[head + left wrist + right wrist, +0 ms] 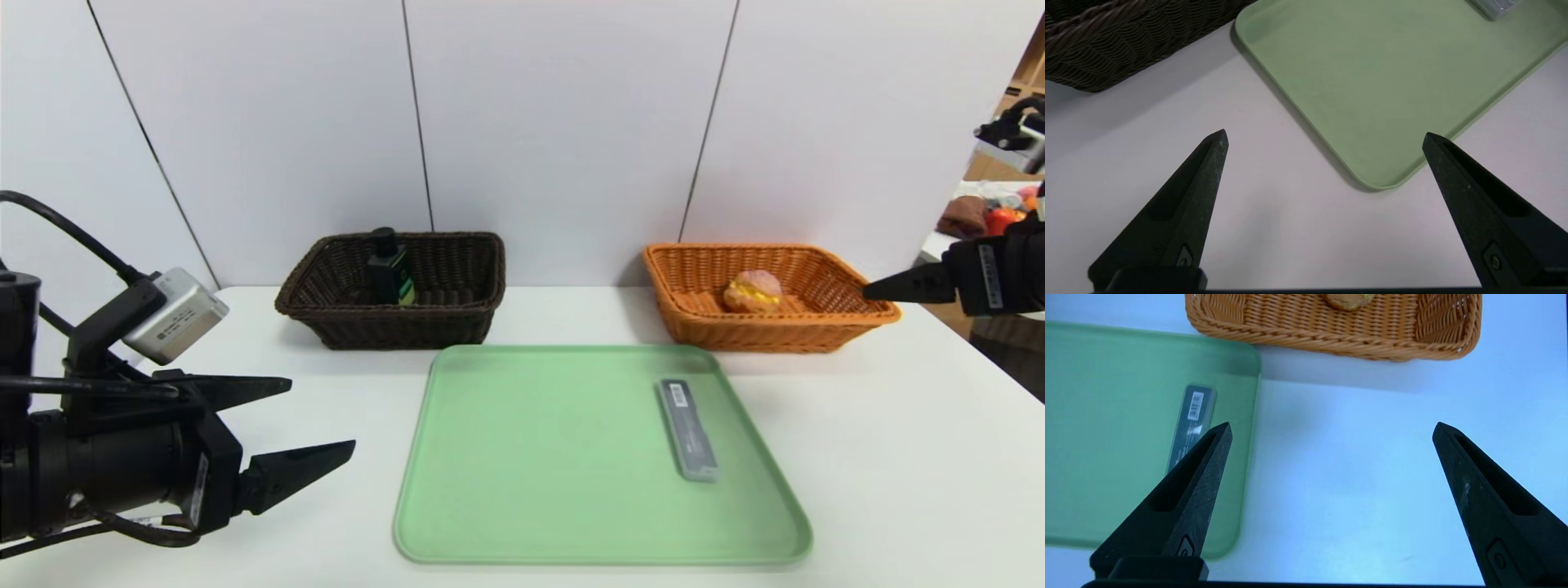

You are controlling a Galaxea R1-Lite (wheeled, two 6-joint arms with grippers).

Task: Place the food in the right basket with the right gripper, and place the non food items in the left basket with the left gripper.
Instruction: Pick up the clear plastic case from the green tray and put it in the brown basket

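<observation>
A: Food?
B: Round bun (753, 291), pinkish crust, yellow band round the middle, lying inside the right basket (824, 327), the orange-tan one, at the far right of the tabletop (898, 457). Only its edge caught in the right wrist view, on the basket floor.

A: Non food items?
B: Split up. Black pump bottle (389, 269) with a green label, standing upright in the left basket (359, 327), the dark brown one, toward its middle. Slim grey case (688, 428) with a barcode sticker, lying flat on the green tray (522, 523), on the tray's right half, long side running front to back.

A: Tray against the baskets?
B: Just in front of both, centred between them; far right corner close beside the orange basket, touching or not impossible to tell.

A: Left tool?
B: Left tool (1325, 136) spread wide, holding nothing. Low at the near left, over bare tabletop, just beside the tray's near left corner, pointing forward and toward the tray. Dark basket wall visible off to one side in the left wrist view.

A: Right tool?
B: Right tool (1332, 426) also spread wide, nothing between the fingers (1200, 486). At the far right edge of the head view, raised, one fingertip showing just in front of the orange basket's right rim. Below it, bare tabletop beside the tray's right edge, well apart from the bun.
</observation>
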